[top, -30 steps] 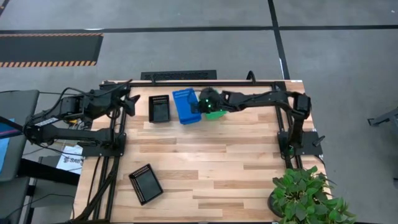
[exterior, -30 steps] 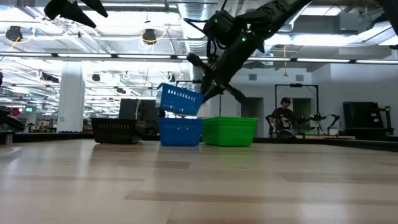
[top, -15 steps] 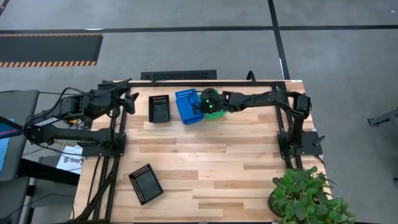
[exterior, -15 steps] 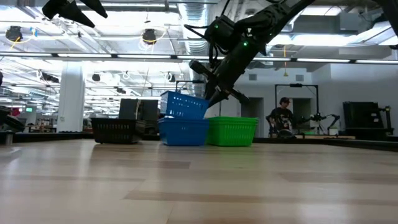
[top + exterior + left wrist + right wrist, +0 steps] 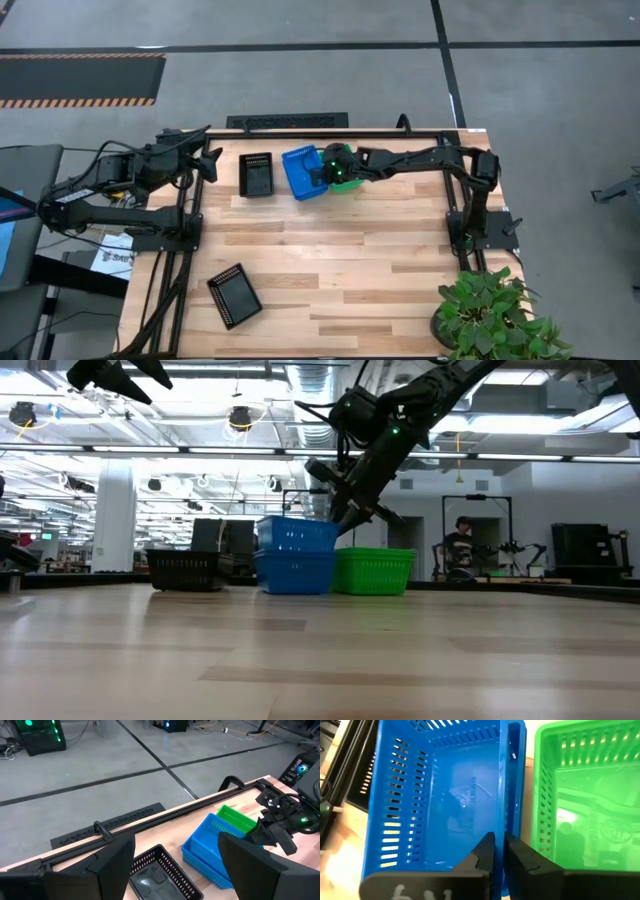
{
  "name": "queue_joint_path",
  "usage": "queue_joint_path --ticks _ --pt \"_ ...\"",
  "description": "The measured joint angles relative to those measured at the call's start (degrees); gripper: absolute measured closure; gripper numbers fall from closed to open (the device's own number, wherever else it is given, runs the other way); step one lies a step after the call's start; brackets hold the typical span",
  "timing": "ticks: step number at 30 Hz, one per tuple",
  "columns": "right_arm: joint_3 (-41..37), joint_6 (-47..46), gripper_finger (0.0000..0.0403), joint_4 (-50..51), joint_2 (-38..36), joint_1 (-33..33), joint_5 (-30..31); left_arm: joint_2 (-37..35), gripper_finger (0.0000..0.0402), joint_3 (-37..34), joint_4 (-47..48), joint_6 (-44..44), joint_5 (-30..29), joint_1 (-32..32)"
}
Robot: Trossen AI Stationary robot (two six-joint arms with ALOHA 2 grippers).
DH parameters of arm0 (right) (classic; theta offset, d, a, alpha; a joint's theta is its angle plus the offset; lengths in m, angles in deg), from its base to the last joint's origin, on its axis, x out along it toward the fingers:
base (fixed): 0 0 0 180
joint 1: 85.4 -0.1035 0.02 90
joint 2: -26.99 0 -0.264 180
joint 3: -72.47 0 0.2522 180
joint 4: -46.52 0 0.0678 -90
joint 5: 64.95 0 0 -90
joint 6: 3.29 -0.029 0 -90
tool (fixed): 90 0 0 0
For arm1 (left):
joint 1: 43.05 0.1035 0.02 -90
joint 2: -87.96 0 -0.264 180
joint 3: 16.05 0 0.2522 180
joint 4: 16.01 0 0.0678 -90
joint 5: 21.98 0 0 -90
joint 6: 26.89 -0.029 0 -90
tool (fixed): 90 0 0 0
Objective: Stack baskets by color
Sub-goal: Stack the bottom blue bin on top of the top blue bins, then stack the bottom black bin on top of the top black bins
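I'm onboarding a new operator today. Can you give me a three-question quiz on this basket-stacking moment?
1. True or false: the upper blue basket sits on top of another blue basket.
2. Which stack stands directly beside the blue one, under the right gripper? A green B black C red
3. Fill in: the lone basket near the table's front-left corner is ____.

Key: 1 true; 2 A, the green stack; 3 black. The left gripper waits open at the far-left edge.
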Motion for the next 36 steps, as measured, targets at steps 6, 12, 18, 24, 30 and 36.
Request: queue_joint_path --ticks 6,12,18,24,30,36 --pt "0.02 0.07 0.0337 -0.07 0.0 0.17 -0.02 0.0 0.0128 0.0 0.0 0.25 0.0 0.0" --pt "0.07 1.13 0.0308 -0.21 0.02 0.17 -0.06 -0.01 0.0128 0.0 0.06 0.24 0.81 0.0" --pt "0.07 1.53 0.026 -0.22 0.02 0.24 -0.68 0.02 0.0128 0.0 2.52 0.78 4.98 0.0" --pt "1.44 8.45 0.0221 0.13 -0.5 1.27 -0.24 0.02 0.0128 0.0 3.58 1.58 11.88 0.0" --pt "6.2 12.98 0.0216 2.68 -0.68 2.06 -0.46 0.31 0.0128 0.0 7.4 6.06 21.58 0.0" --pt "6.58 13.73 0.0224 2.89 -0.7 1.62 -0.85 4.83 0.0128 -2.17 16.8 10.66 40.91 -3.01"
